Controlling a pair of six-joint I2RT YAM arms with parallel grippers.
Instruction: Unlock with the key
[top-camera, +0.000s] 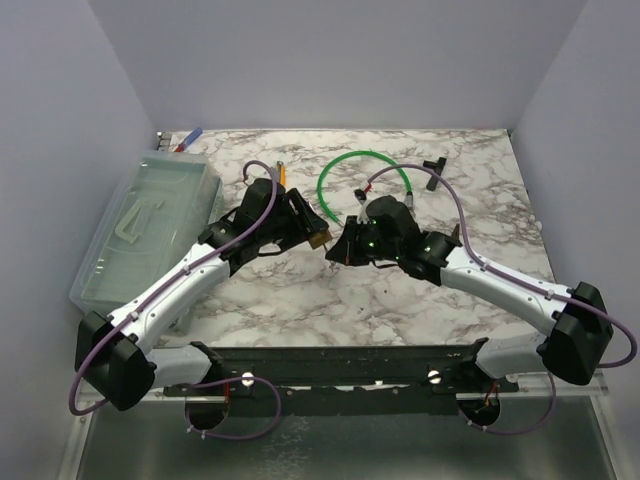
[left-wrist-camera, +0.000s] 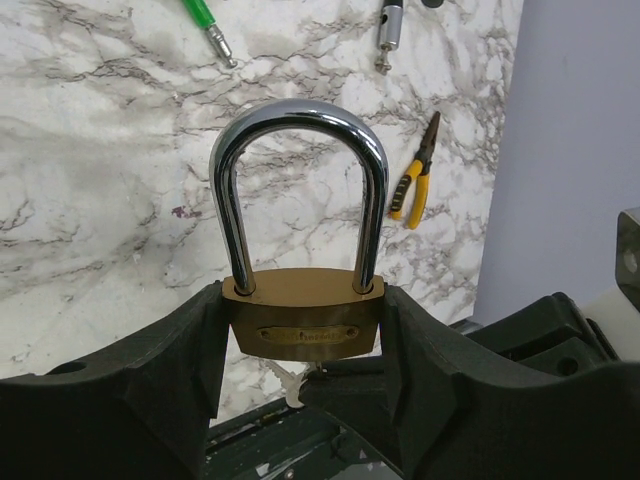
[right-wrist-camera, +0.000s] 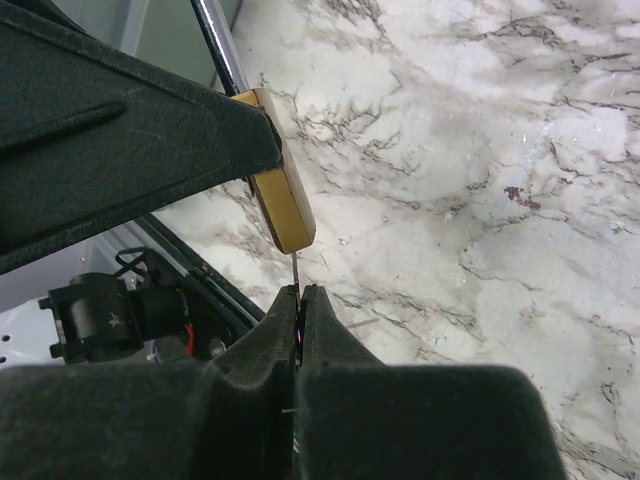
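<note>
left claw (left-wrist-camera: 305, 332): mine, spread about halfway, clamped on the brass body of the padlock (left-wrist-camera: 300, 300) from both sides
padlock: held up off the marble table (top-camera: 300, 300), near mid-table and between my two wrists; chrome shackle points away from my left wrist, both legs seated in the body
right claw (right-wrist-camera: 299, 300): mine, pinched fully together on the key (right-wrist-camera: 296, 268)
key: thin silvery blade sticking straight out of my right fingertips, just beneath the padlock; its tip meets the underside of the brass body; can't tell how far in it sits
claws: tip to tip, the right one just under the left one's grip
green cable (left-wrist-camera: 201, 13): looped on the table beyond the claws, well apart from the padlock
T-shaped tool (top-camera: 435, 163): black, far side of the table, just beside the cable loop
pliers (left-wrist-camera: 415, 178): yellow handles, flat on the table behind my left wrist
plastic bin (top-camera: 150, 225): clear, lid on, along the left edge
</note>
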